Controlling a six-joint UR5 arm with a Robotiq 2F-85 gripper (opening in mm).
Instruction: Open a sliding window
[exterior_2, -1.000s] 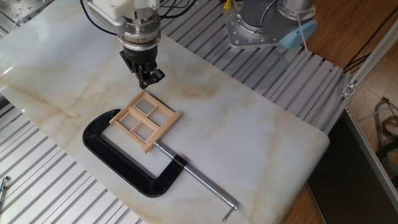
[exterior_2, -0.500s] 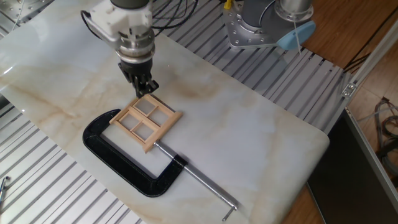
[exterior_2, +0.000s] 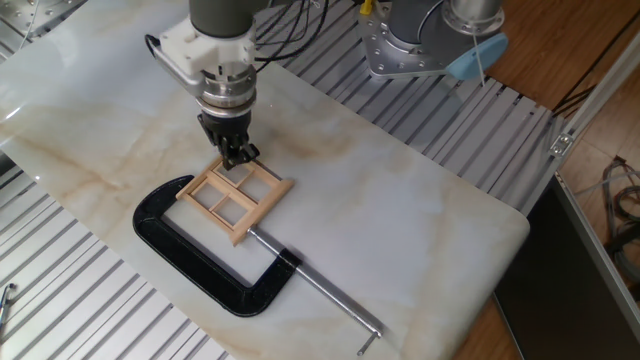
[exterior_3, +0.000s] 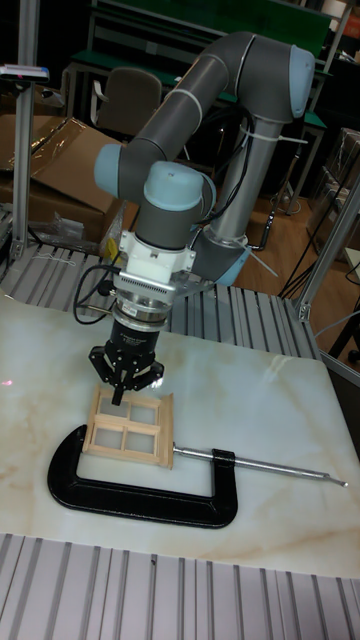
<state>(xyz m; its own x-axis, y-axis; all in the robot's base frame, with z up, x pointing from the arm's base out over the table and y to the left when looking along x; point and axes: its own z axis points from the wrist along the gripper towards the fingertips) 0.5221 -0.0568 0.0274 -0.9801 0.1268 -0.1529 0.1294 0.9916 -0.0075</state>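
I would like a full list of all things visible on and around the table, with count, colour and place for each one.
window: one, light bare wood, four panes, on the table near its middle, held in the clamp.
clamp: one, black C-shape with a silver screw rod, lying flat on the table around the window.
table: one, pale marble-look top, resting on a ribbed metal base.
cardboard box: one, brown, behind the table in the tall view.
chair: one, dark, in the background.
arm: one, grey with light blue caps, reaching down over the table.
gripper: one, black, fingers at the far edge of the window; it is closed.
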